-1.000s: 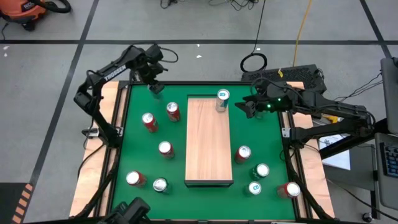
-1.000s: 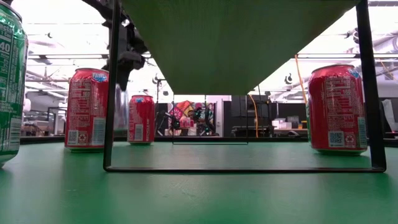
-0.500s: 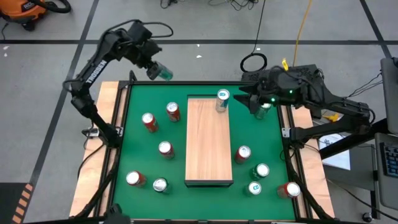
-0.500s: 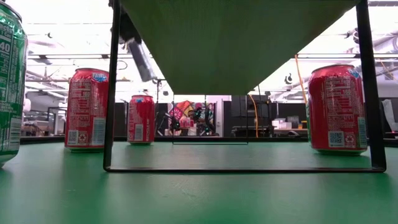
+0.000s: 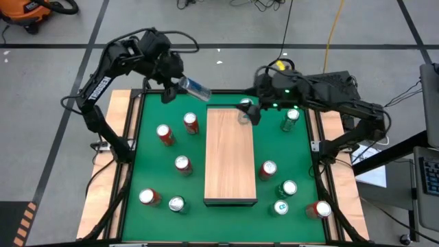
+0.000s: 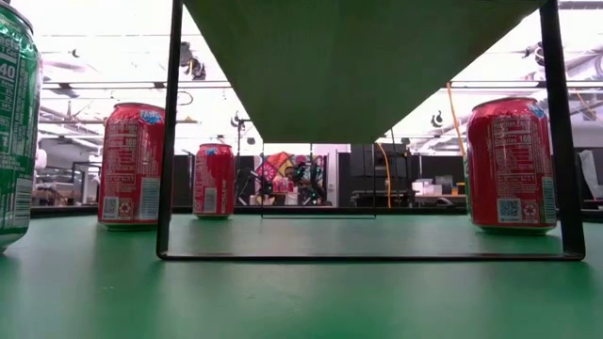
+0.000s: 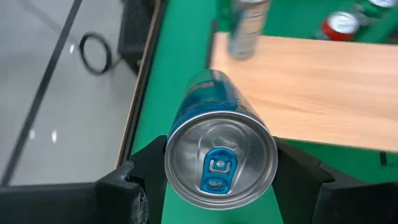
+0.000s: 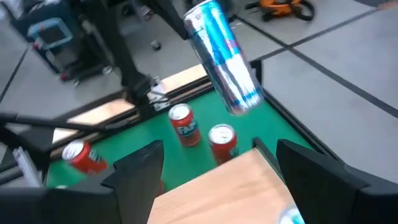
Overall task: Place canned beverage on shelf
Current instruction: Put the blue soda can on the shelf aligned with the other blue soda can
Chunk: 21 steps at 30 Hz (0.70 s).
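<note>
Left pincer (image 7: 217, 186) clamping blue can (image 7: 219, 155)

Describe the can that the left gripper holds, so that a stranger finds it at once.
Find the wooden shelf on the green table, then the left gripper above its far left corner. The blue can there is tilted in the air, while all other cans stand upright.

The slim blue-and-silver can (image 7: 220, 155) hides the left tool's fingertips; a motion-blurred silver can (image 7: 247, 26) on the pale wooden shelf (image 7: 323, 93) is cropped.
</note>
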Available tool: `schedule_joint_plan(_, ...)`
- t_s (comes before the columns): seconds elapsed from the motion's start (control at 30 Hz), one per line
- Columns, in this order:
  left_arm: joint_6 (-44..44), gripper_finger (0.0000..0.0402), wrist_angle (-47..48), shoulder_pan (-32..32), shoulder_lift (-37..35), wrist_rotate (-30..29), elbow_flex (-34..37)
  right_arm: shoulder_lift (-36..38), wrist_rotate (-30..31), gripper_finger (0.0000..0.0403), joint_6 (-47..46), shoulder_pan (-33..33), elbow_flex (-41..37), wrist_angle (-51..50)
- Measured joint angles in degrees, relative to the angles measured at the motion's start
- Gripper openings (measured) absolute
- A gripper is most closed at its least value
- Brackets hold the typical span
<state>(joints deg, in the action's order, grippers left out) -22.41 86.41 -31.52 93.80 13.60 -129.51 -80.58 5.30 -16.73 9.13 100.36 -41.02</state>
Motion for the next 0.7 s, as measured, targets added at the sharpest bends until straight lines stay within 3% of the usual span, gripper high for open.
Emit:
schedule_joint_plan(0.3, -6.73, 0.0211, -0.35, 9.79, 0.00, -3.56, -0.61, -8.56, -4.05, 0.0306, 7.43, 0.02, 8.15, -1.92)
schedule_joint_plan(0.47, -10.54, 0.0211, -1.37, 14.40, 0.00, -6.06, -0.61, -10.85, -11.26, 0.0324, 7.01, 0.39, 8.78, -1.60)
schedule_joint_plan(0.7, -14.46, 0.0213, -4.67, 19.46, 0.02, -6.63, -0.61, -13.08, -13.39, 0.0350, 6.83, 0.42, 8.78, -0.85)
